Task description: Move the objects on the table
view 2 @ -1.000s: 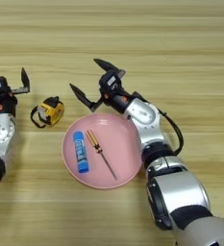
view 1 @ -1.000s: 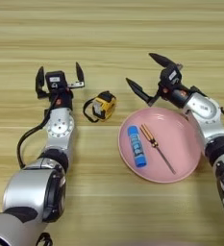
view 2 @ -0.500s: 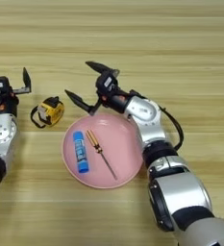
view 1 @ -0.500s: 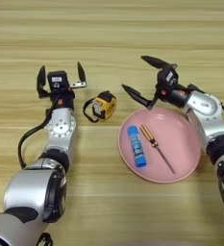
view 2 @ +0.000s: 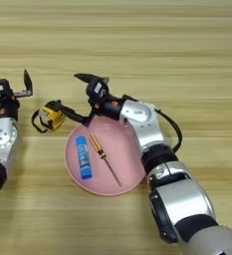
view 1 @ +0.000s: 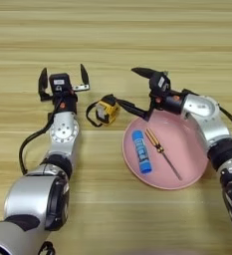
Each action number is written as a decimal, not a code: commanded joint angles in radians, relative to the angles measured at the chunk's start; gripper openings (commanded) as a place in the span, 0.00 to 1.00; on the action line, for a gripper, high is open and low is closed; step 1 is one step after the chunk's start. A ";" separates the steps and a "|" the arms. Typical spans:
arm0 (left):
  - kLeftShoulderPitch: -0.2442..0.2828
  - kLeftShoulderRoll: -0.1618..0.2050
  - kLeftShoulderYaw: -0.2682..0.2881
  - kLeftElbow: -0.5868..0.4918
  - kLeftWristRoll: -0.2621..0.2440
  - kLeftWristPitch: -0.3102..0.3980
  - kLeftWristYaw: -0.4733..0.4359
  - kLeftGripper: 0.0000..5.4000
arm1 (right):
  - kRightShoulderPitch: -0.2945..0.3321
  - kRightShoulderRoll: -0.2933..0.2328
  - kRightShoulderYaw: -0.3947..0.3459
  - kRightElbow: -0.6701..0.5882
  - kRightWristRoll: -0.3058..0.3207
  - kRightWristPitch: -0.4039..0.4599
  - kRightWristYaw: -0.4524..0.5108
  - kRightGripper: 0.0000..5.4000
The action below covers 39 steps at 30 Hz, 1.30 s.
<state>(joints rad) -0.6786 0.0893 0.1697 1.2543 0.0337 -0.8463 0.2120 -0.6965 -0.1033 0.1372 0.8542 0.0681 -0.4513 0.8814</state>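
right hand (view 1: 132, 89) shifted left, beside tape measure (view 1: 107, 109)

Round pink plate (view 1: 187, 167), shallow, smooth and glossy, with a low raised rim. One item only. It lies flat on the light wood surface, right of centre and towards the near side, upright and whole. The rim's upper left and upper right edges are partly covered from above; the remainder of the rim shows clear.
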 commanded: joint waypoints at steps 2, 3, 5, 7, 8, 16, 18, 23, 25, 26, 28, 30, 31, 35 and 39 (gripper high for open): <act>0.012 -0.010 -0.006 -0.012 0.010 -0.015 0.007 1.00 | -0.006 0.030 0.039 -0.016 -0.027 0.058 -0.001 1.00; 0.013 -0.011 -0.007 -0.013 0.010 -0.016 0.008 1.00 | -0.007 0.035 0.044 -0.015 -0.029 0.067 -0.001 1.00; 0.013 -0.012 -0.007 -0.014 0.011 -0.017 0.008 1.00 | -0.009 0.047 0.052 -0.010 -0.031 0.087 -0.001 1.00; 0.014 -0.012 -0.008 -0.014 0.011 -0.019 0.009 1.00 | -0.013 0.058 0.060 0.003 -0.043 0.096 -0.010 1.00; 0.014 -0.012 -0.008 -0.014 0.011 -0.019 0.009 1.00 | -0.015 0.064 0.064 0.009 -0.048 0.101 -0.014 1.00; 0.013 -0.013 -0.010 -0.015 0.010 -0.020 0.010 1.00 | -0.034 0.099 0.093 0.079 -0.104 0.129 -0.072 1.00; 0.013 -0.014 -0.010 -0.016 0.010 -0.020 0.010 1.00 | -0.043 0.104 0.096 0.105 -0.123 0.137 -0.107 1.00; 0.012 -0.014 -0.011 -0.015 0.010 -0.020 0.010 1.00 | -0.062 0.115 0.113 0.152 -0.178 0.094 -0.202 1.00; 0.011 -0.015 -0.011 -0.015 0.010 -0.020 0.009 1.00 | -0.070 0.121 0.117 0.171 -0.196 0.075 -0.238 1.00; 0.011 -0.015 -0.011 -0.015 0.009 -0.020 0.009 1.00 | -0.074 0.123 0.121 0.180 -0.205 0.067 -0.254 1.00; 0.011 -0.015 -0.011 -0.014 0.009 -0.020 0.008 1.00 | -0.080 0.128 0.123 0.197 -0.218 0.053 -0.276 1.00; 0.010 -0.015 -0.011 -0.013 0.009 -0.019 0.007 1.00 | -0.085 0.136 0.120 0.212 -0.222 0.048 -0.287 1.00; 0.010 -0.015 -0.010 -0.013 0.008 -0.019 0.007 1.00 | -0.087 0.140 0.120 0.218 -0.224 0.046 -0.292 1.00; 0.010 -0.014 -0.010 -0.013 0.008 -0.020 0.005 1.00 | -0.091 0.154 0.120 0.236 -0.229 0.045 -0.291 1.00; 0.010 -0.015 -0.009 -0.013 0.007 -0.021 0.004 1.00 | -0.094 0.172 0.107 0.248 -0.214 0.064 -0.267 1.00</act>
<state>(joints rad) -0.6721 0.0752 0.1617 1.2464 0.0347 -0.8671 0.2140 -0.7688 0.0553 0.2506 1.0924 -0.1549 -0.4022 0.6000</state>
